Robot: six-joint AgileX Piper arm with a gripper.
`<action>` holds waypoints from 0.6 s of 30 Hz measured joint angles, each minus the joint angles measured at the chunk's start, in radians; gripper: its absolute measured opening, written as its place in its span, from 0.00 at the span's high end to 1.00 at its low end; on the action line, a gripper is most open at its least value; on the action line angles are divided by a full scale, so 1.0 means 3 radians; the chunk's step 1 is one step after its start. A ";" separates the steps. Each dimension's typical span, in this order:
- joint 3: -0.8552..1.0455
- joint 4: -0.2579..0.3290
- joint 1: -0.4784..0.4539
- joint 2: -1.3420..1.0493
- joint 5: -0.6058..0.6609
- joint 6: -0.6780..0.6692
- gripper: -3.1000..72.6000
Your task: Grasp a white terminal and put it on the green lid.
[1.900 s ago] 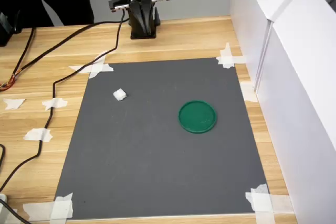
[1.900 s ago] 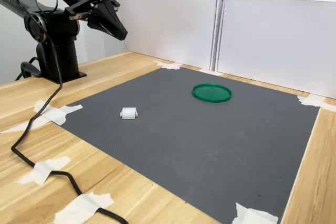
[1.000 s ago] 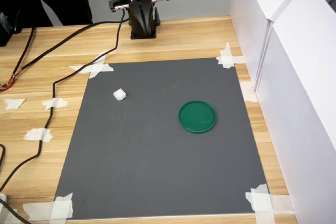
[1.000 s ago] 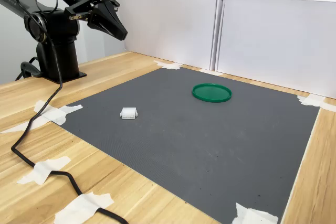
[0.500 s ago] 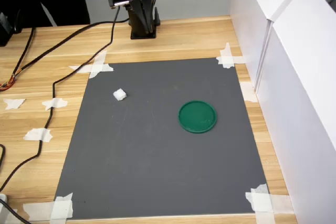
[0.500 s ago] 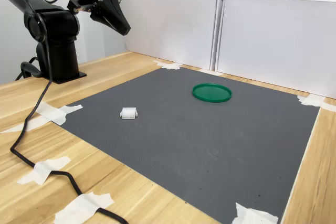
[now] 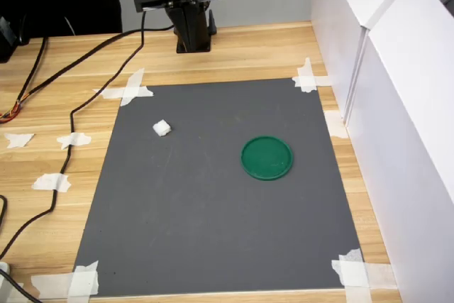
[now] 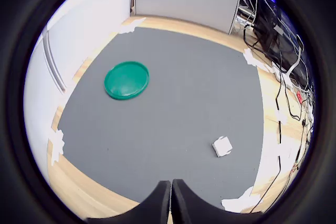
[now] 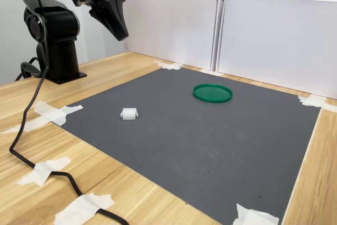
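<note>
High front view, low side view, wrist overhead, all sharing mat (image 7: 213, 196).

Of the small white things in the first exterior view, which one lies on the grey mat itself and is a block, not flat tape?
The white terminal: a small raised block alone on the grey mat, toward the first exterior view's left of the green lid. The tape pieces lie flat at the mat's corners and on the wood.

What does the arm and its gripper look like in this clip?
A black arm on a chunky black base. The gripper is black too, with two fingers tapering to a wedge, tips together in the wrist view. A black cable trails from it across the wooden table.
</note>
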 joint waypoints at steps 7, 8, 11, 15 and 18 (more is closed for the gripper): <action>-0.0296 0.0057 -0.0042 0.0343 0.0396 -0.0479 0.94; -0.0339 0.0102 -0.0097 0.0376 0.0465 -0.0582 0.91; -0.0459 0.0236 -0.0336 0.0445 0.0624 -0.0900 0.79; -0.0559 0.0300 -0.0600 0.0554 0.0737 -0.1244 0.55; -0.0589 0.0250 -0.0702 0.0649 0.0741 -0.1379 0.36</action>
